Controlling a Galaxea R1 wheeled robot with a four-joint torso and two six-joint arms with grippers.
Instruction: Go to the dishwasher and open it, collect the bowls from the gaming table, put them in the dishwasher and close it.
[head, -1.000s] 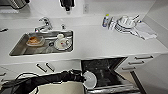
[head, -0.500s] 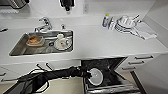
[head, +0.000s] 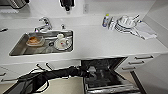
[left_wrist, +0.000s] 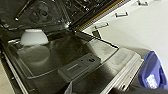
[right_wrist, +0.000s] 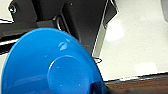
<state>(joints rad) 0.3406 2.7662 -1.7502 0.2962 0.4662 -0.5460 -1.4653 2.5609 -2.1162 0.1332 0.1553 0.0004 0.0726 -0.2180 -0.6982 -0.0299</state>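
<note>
From the head view, the white tabletop (head: 100, 42) runs the full width, with one steel sink (head: 42, 43) sunk into it holding dishes and one stack of plates (head: 126, 23) near the back wall at the right. Below its front edge the dishwasher (head: 105, 75) stands open, its door dropped toward the floor, and the left arm (head: 50, 76) reaches across into the dark cavity. In the left wrist view, one white bowl (left_wrist: 33, 37) sits upside down on the inner door panel, near the cavity; whether the left tool is clenched or released I cannot tell. In the right wrist view, one blue bowl (right_wrist: 50, 65) looms close against the right tool, whose grip cannot be judged, with pale open floor (right_wrist: 137, 37) beyond.
</note>
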